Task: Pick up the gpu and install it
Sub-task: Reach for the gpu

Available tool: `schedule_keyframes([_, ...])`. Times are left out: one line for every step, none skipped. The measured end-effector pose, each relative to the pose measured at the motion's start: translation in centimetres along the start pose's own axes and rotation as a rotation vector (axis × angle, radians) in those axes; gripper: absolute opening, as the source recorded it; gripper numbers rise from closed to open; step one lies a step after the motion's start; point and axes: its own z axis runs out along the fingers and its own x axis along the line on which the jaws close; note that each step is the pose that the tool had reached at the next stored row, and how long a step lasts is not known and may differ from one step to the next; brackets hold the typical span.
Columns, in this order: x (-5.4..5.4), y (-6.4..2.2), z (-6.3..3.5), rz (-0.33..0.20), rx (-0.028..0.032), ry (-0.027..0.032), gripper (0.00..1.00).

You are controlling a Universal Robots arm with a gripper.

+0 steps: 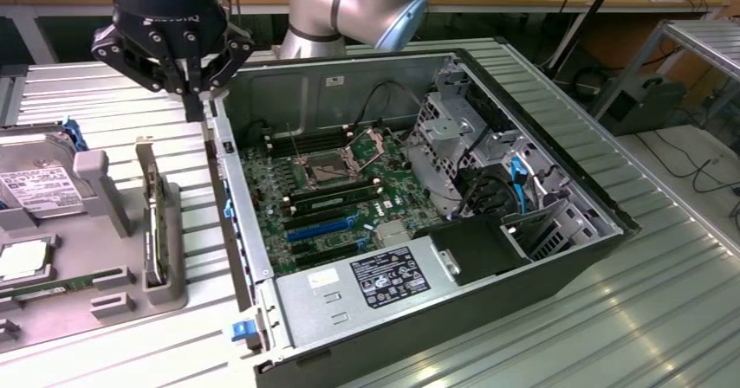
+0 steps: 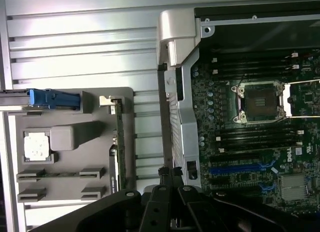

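Observation:
The gpu (image 1: 152, 232) stands on its edge in a slot of the grey holder tray (image 1: 121, 306), its silvery bracket at the far end. In the wrist view the gpu (image 2: 119, 142) appears as a thin strip. My gripper (image 1: 193, 102) hangs by the far end of the open computer case's left wall, beyond the far end of the gpu and apart from it. Its fingers (image 2: 169, 176) are shut together with nothing between them. The motherboard (image 1: 335, 189) lies bare inside the case, with blue card slots (image 2: 240, 168) showing.
On the grey tray lie a silver hard drive (image 1: 35, 184) with a white label, a processor chip (image 2: 37, 144) and a narrow green memory stick (image 1: 64, 282). A metal drive cage (image 1: 463, 137) and the power supply (image 1: 382, 275) fill the case's other side.

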Motion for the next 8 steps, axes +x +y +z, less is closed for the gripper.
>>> schedule_keyframes([0.1, -0.01, 0.0, 0.0, 0.0, 0.0, 0.11])
schedule_keyframes([0.2, -0.01, -0.01, 0.0, 0.0001, 0.0, 0.11])
schedule_keyframes([0.3, -0.03, -0.01, 0.0, 0.0, 0.0, 0.11])
schedule_keyframes([0.5, -0.04, -0.02, 0.0, 0.0001, 0.0, 0.11])
schedule_keyframes([0.7, -0.05, -0.02, 0.0, 0.0, 0.0, 0.11])
schedule_keyframes([0.8, -0.06, -0.03, 0.0, 0.0001, 0.0001, 0.11])
schedule_keyframes([1.0, -0.07, -0.03, 0.0, 0.0001, 0.0001, 0.11])
schedule_keyframes([1.1, -0.09, -0.03, 0.0, 0.0, 0.0, 0.11])
